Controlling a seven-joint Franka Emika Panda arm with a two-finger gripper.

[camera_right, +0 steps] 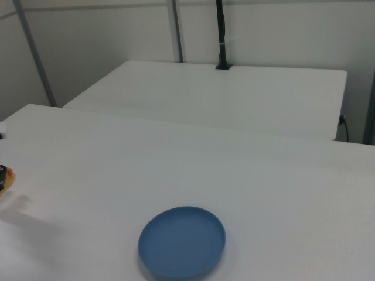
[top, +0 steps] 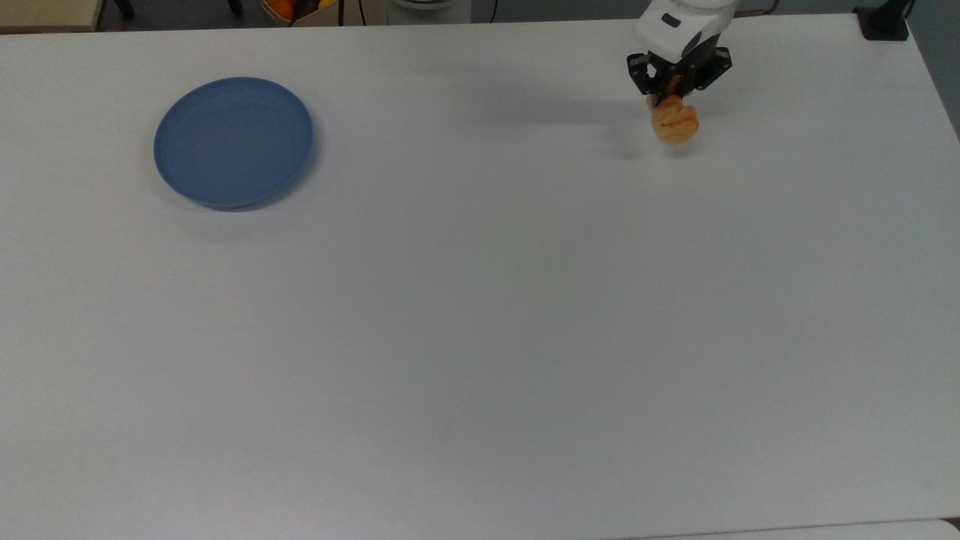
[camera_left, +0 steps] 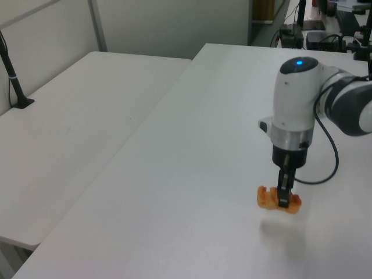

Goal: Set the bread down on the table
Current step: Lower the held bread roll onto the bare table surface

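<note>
- The gripper (camera_left: 283, 199) points straight down, its dark fingers (camera_left: 283, 189) pinching the bread (camera_left: 278, 199) across the loaf's middle, so that orange ends stick out on either side in the left view.
- In the top view the gripper (top: 673, 100) sits near the 1 o'clock part of the picture, with the bread (top: 674, 124) showing just below the black finger mount, toward 6 o'clock from it.
- The loaf hangs close over the table (camera_left: 192, 174); a soft shadow lies on the surface at about 5 o'clock from it in the left view, and whether the bread touches the tabletop I cannot tell.
- The white wrist housing (camera_left: 295, 104), with a small blue light on top, rises above the fingers, and a black cable (camera_left: 330, 157) loops off at 3 o'clock.
- The blue plate (top: 233, 141) rests on the table (top: 480, 315) well apart from the bread, out at 9 o'clock from it in the top view.
- In the right view the blue plate (camera_right: 182, 240) lies at 6 o'clock, and a sliver of orange, apparently the bread (camera_right: 4, 178), shows at the 9 o'clock edge.
- A second white table (camera_left: 70, 128) stands beside the first, at 9 o'clock in the left view.
</note>
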